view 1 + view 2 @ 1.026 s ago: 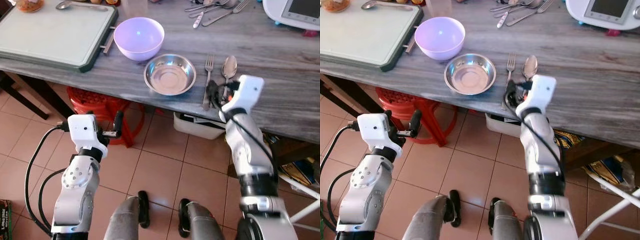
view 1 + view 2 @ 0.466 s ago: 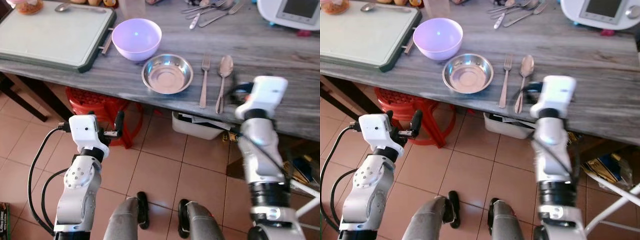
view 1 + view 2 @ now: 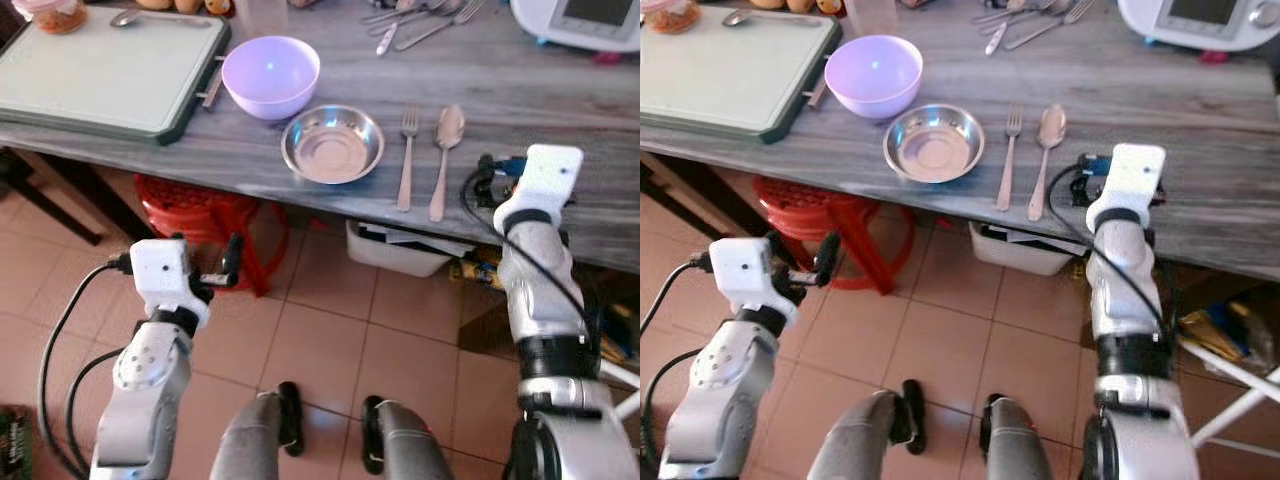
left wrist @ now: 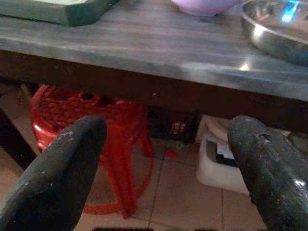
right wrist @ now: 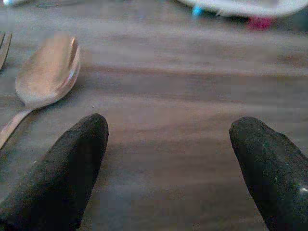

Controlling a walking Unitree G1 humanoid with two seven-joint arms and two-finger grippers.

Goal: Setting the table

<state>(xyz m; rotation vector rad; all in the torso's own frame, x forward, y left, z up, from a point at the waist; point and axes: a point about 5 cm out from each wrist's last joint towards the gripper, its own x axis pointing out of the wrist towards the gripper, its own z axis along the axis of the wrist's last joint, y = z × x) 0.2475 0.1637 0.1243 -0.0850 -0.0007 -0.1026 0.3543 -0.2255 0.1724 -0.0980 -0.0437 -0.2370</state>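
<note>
A steel bowl (image 3: 332,144) sits near the front edge of the grey wooden table (image 3: 300,175), with a purple bowl (image 3: 271,75) just behind it. A fork (image 3: 406,158) and a spoon (image 3: 443,150) lie side by side to the right of the steel bowl. My right gripper (image 5: 168,130) is open and low over bare tabletop, a little to the right of the spoon (image 5: 45,72), holding nothing. My left gripper (image 4: 166,130) is open in front of the table's edge, facing the space under it.
A green-rimmed tray (image 3: 100,70) lies at the table's left with a spoon (image 3: 125,17) and a jar (image 3: 55,12) at its back. Loose cutlery (image 3: 420,15) and a white appliance (image 3: 590,20) stand at the back. Under the table are a red stool (image 3: 200,215) and a white box (image 3: 400,250).
My right gripper has drawn away to the right from the fork and spoon handles, which now lie free on the table. The left arm has shifted slightly.
</note>
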